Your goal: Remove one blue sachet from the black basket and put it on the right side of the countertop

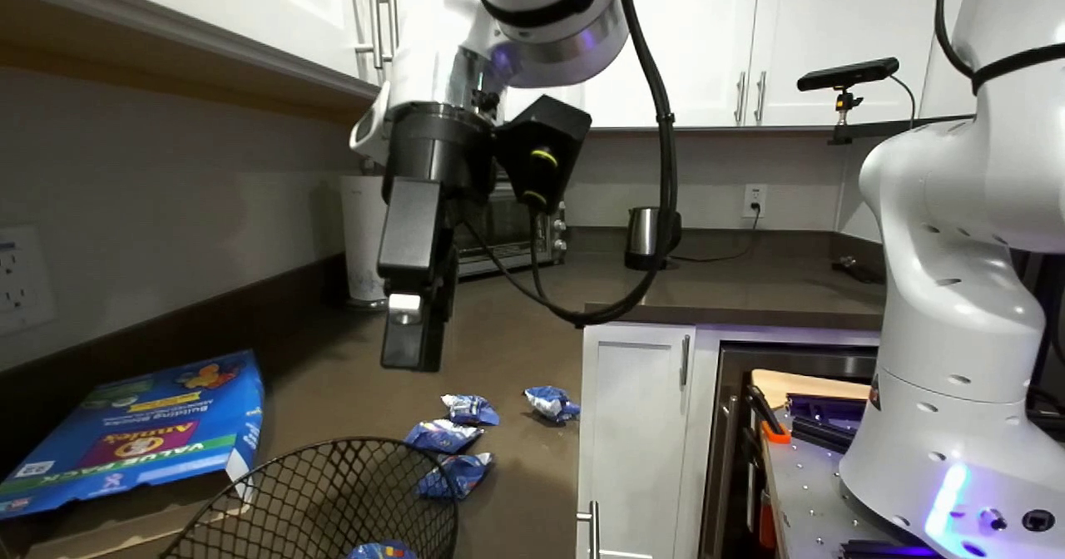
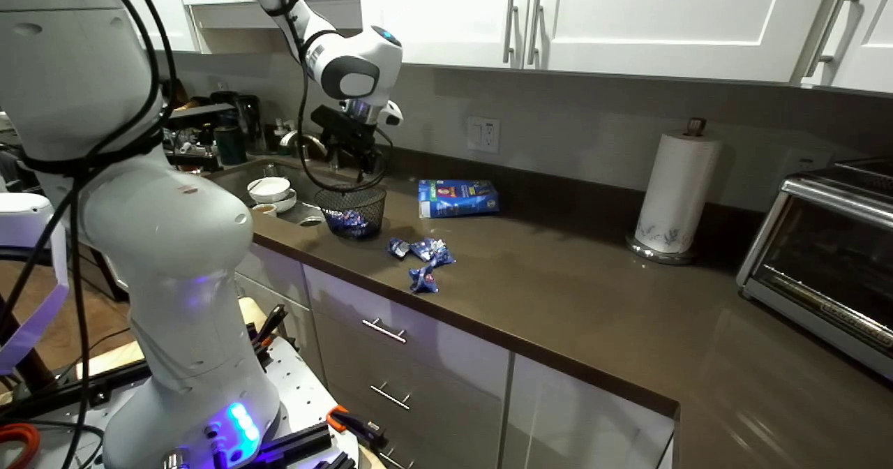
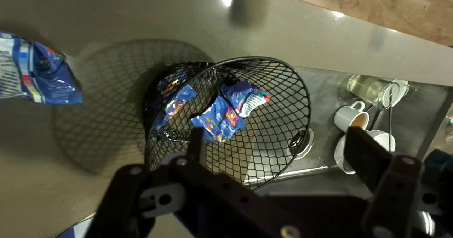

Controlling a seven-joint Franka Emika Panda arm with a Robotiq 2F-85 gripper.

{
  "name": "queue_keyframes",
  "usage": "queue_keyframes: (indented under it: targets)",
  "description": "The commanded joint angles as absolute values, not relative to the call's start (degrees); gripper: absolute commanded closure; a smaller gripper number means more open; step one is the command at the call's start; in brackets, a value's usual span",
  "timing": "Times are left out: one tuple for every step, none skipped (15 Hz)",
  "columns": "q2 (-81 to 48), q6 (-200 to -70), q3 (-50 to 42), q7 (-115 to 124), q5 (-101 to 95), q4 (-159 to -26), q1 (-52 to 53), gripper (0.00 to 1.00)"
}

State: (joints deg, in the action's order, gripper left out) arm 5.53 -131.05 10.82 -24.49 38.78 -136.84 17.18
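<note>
- Grey-brown counter (image 2: pixel 558 308): open run in front of paper roll (image 2: pixel 675 190).
- Basket (image 1: pixel 333 492): upright, just beside sink (image 3: pixel 325 89).
- Gripper (image 3: pixel 274 142): higher than basket rim, tips not touching it; fingers (image 3: pixel 366 156) wide apart, rim visible through the gap.
- Sachets (image 3: pixel 221 121): several inside basket; four loose on counter nearby, one sachet (image 1: pixel 552 403) nearest the front edge.

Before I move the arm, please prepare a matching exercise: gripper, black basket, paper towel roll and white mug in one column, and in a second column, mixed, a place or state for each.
Things
1. gripper
2. black basket
3. paper towel roll
4. white mug

Places or states
A. upright near the toaster oven
B. in the sink
C. jaws spread apart
D. holding blue sachets

Right pairs: 1-C; 2-D; 3-A; 4-B
</note>
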Motion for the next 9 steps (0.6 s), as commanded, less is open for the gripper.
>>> queue_keyframes:
  targets:
    - [0.25,-134.72,12.98,-25.68,40.71,-133.84,17.73,0.00]
    - [-1.50,-135.75,13.56,-25.38,40.37,-132.87,17.73,0.00]
    - [-2.92,-136.78,14.14,-25.09,39.77,-132.23,17.62,0.00]
    - [-4.52,-138.37,14.69,-24.85,39.08,-131.54,17.55,0.00]
    - [-6.07,-140.26,15.14,-24.48,38.07,-131.06,17.46,0.00]
    - [-7.82,-141.96,15.53,-24.09,36.82,-130.44,17.41,0.00]
    - [-9.18,-143.61,15.84,-23.88,35.70,-130.17,17.32,0.00]
    - [-10.60,-144.66,16.11,-23.34,34.65,-129.72,17.17,0.00]
    - [-11.78,-145.65,16.43,-23.02,33.87,-129.34,17.00,0.00]
